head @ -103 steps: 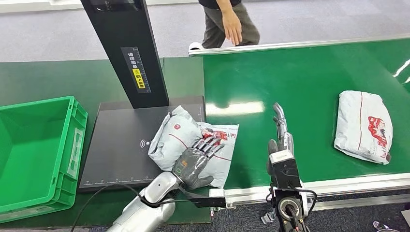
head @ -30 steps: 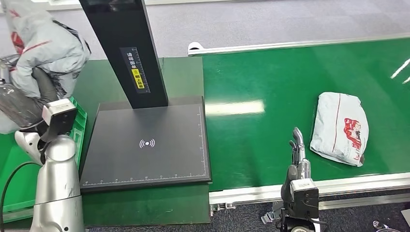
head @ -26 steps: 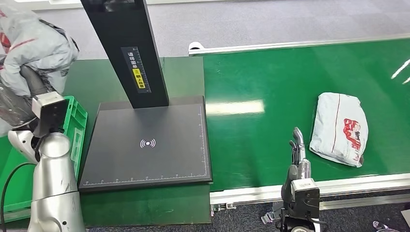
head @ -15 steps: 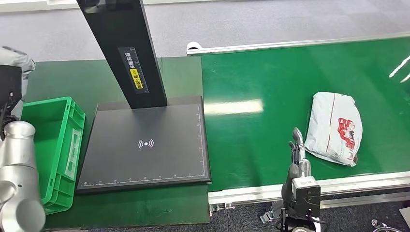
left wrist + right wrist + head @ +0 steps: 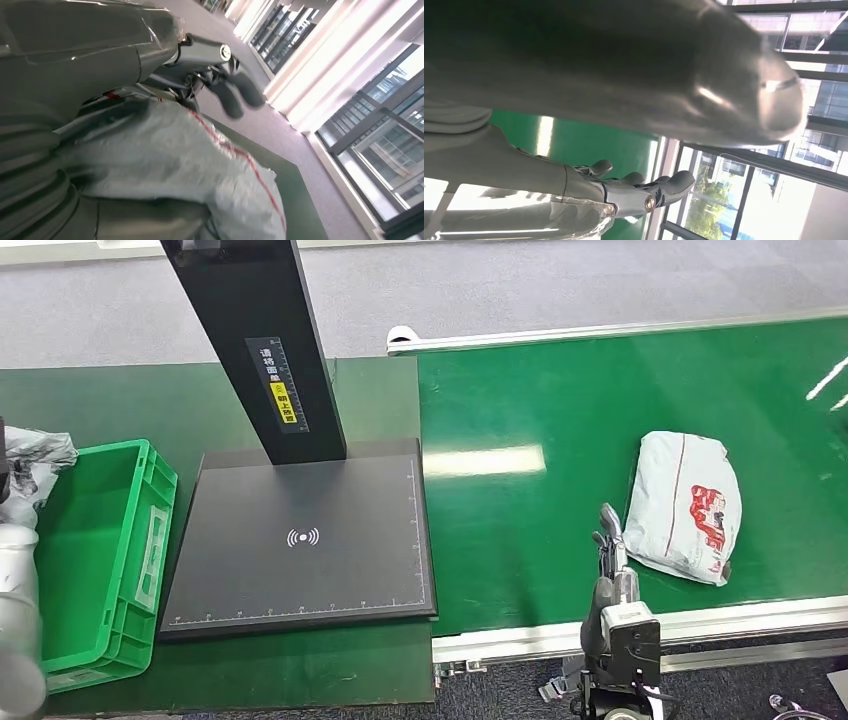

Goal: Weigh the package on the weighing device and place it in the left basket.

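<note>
Package (image 5: pixel 685 502) on belt shows red printing, unreadable.

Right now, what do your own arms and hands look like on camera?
The left arm is a smooth silver tube at the head view's edge. The left hand has a glossy grey ribbed cover, silver metal links with a round screw, and dark rounded fingers. The right hand is slim grey, above a black wrist box with a white label and thin black cables.

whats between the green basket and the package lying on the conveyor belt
In the head view, the black weighing device with its upright post lies between the green basket and the package, then a bare stretch of green conveyor belt.
</note>
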Controlling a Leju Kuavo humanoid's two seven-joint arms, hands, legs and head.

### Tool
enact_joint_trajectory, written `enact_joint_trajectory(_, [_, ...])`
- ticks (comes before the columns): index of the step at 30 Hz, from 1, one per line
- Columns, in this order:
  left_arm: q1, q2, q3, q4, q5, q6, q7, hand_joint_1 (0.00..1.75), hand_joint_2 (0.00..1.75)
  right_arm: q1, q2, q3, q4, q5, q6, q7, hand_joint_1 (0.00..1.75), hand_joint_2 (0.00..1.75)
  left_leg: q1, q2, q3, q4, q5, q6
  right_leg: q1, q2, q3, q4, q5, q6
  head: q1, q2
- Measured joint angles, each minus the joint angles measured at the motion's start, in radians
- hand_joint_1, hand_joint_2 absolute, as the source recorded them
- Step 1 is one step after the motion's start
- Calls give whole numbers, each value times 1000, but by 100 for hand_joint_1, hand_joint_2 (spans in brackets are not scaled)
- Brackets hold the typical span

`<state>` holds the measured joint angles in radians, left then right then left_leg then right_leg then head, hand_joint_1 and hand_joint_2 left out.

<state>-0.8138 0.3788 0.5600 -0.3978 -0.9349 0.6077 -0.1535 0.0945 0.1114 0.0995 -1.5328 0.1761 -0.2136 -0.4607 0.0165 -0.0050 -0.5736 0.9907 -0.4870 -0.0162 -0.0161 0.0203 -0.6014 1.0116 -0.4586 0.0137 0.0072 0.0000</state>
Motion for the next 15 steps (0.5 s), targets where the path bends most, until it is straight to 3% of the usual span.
enact_joint_trajectory(4, [-2,-4,34,1,72,-41,-64,0,175,-1,0,0,1,3,2,1,0,0,0,0,0,0,0,0,0,0,0,0,0,0,0,0])
enact_joint_trajectory(9, [-4,-23,80,-27,234,-156,-187,0,175,-18,1,-1,12,4,9,1,0,0,0,0,0,0,0,0,0,0,0,0,0,0,0,0])
enact_joint_trajectory(15, [-1,-41,107,-76,330,-231,-237,0,175,-35,3,-1,30,7,15,1,0,0,0,0,0,0,0,0,0,0,0,0,0,0,0,0])
